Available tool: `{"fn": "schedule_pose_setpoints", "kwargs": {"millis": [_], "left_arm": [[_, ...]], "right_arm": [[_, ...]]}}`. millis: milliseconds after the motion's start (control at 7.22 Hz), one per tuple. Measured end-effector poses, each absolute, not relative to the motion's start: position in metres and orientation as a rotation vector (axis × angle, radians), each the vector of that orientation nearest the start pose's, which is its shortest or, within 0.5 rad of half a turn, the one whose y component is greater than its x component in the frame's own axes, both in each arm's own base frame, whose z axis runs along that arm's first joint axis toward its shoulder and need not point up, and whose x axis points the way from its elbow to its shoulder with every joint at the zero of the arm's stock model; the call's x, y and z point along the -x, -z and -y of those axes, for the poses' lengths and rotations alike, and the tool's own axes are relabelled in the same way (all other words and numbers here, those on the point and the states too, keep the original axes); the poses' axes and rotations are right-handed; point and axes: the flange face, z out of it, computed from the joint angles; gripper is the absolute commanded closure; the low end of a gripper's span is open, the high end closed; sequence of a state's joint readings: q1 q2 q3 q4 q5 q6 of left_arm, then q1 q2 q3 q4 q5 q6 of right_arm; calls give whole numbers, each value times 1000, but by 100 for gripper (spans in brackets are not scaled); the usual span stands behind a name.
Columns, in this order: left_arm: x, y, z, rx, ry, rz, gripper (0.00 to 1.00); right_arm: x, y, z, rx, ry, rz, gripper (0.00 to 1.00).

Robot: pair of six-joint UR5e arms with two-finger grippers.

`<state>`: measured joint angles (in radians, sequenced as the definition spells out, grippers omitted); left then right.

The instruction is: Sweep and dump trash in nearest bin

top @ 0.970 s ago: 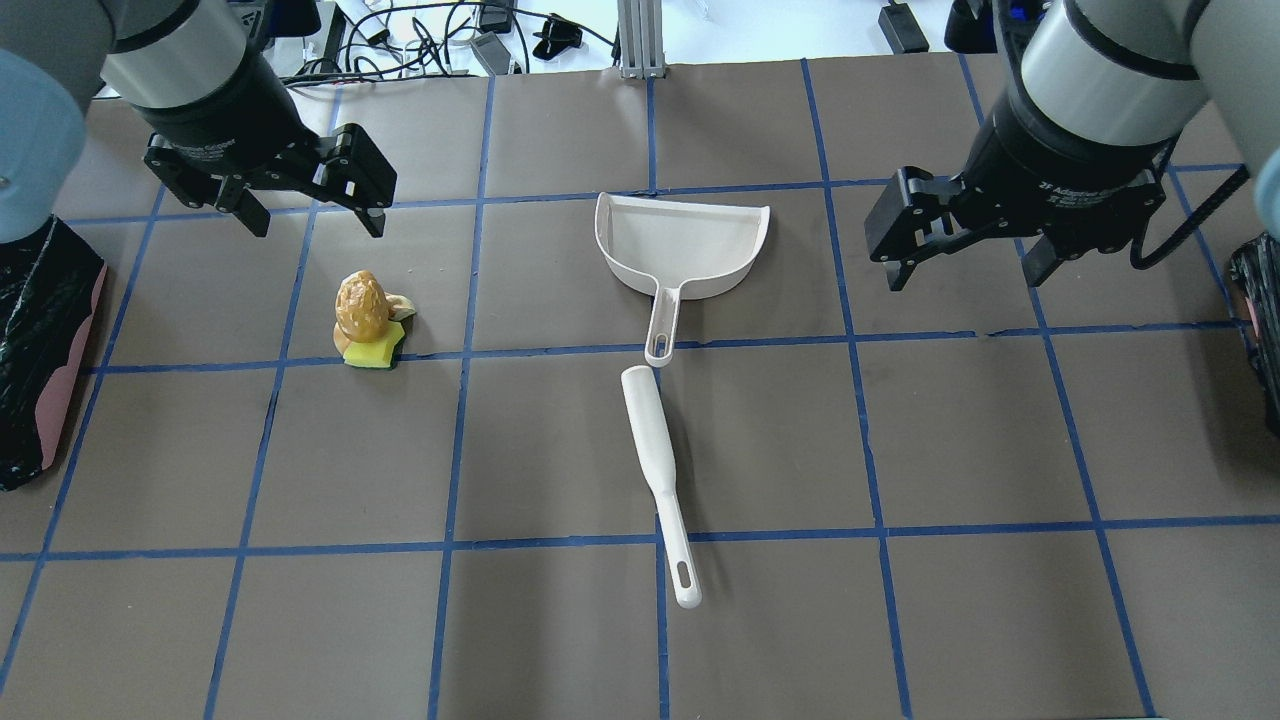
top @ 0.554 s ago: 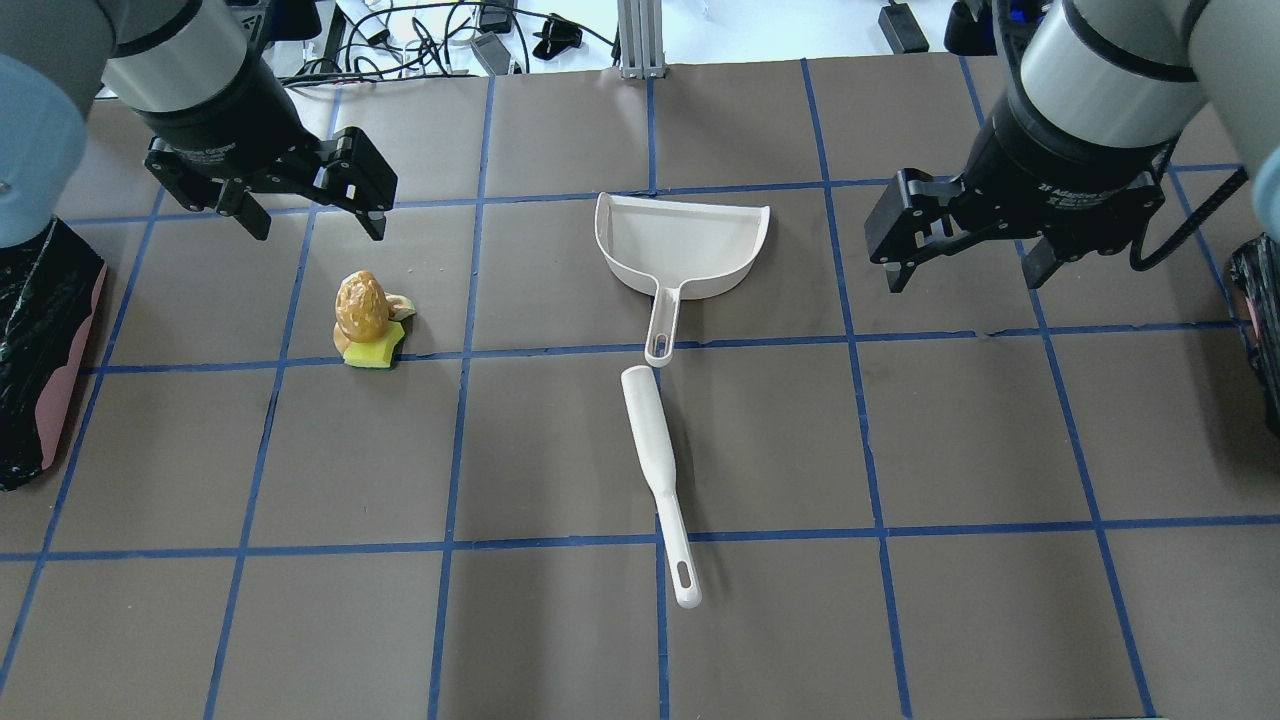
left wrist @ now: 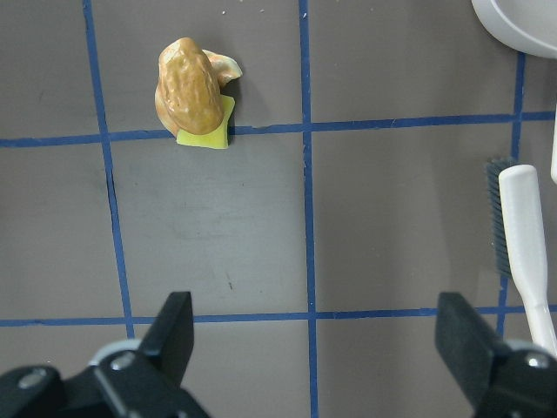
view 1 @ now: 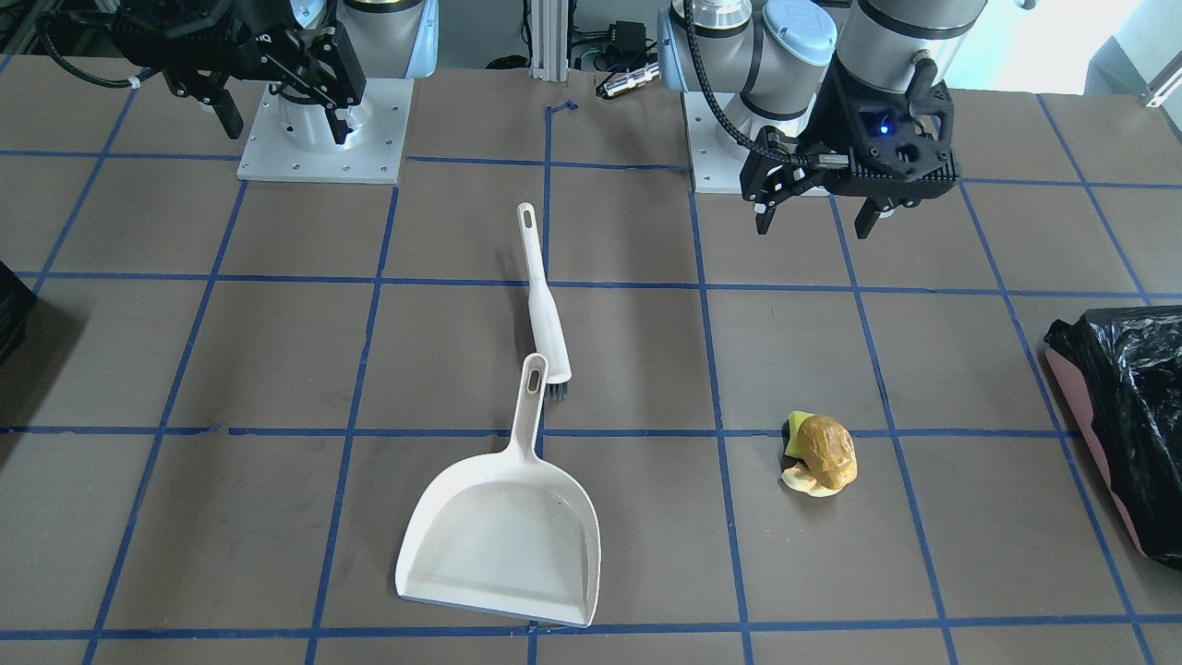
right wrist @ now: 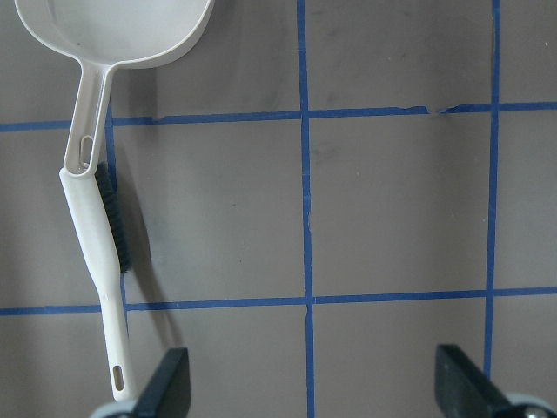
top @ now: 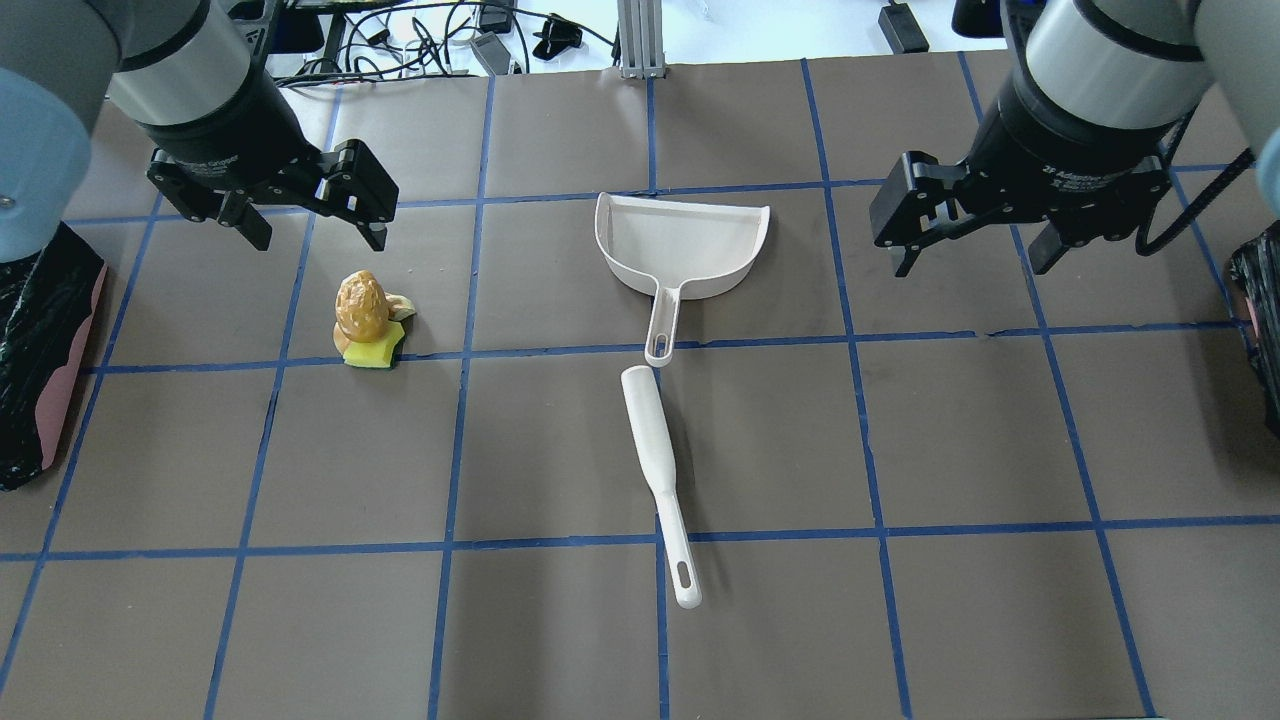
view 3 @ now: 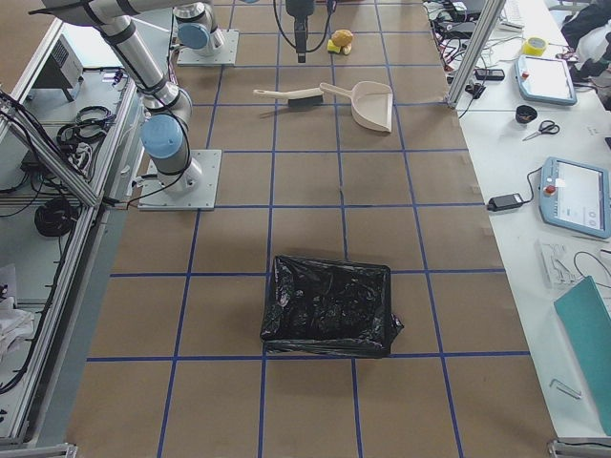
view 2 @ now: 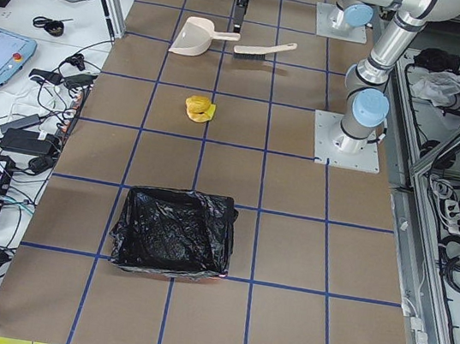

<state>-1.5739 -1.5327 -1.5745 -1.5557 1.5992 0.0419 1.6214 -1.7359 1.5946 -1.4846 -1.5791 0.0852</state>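
Note:
The trash (top: pixel 368 325) is a small heap on the left of the table: a golden-brown lump on a yellow-green wedge and a pale pastry piece, also in the left wrist view (left wrist: pixel 193 96). My left gripper (top: pixel 315 235) hangs open just beyond it, holding nothing. The bin (top: pixel 40 340), pink-sided with a black bag, stands at the table's left edge. A white dustpan (top: pixel 680 245) and a white brush (top: pixel 655 470) lie mid-table, handle to head. Open and empty, my right gripper (top: pixel 972 265) hovers to the right of the dustpan.
A second black-lined bin (top: pixel 1262 320) stands at the right edge. Cables and devices lie beyond the table's far edge. Blue tape lines grid the brown table surface (top: pixel 950 450).
My right gripper has drifted slightly away and to the right. The left gripper has shifted only a little. Both stay open; trash, dustpan and brush have not moved.

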Motion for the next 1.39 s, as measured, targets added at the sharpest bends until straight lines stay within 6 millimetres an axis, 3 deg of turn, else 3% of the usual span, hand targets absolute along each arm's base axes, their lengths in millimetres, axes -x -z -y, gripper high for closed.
{"fn": "schedule_pose_setpoints", "kwargs": {"millis": [554, 970, 1385], "left_arm": [[132, -509, 479, -85, 84, -3107, 0], [130, -512, 479, -86, 93, -3109, 0], [129, -505, 501, -82, 162, -3107, 0]], "right_arm": [[-159, -542, 436, -124, 184, -3102, 0], [-159, -536, 421, -112, 16, -3108, 0], [-162, -553, 408, 61, 101, -3088, 0]]}}
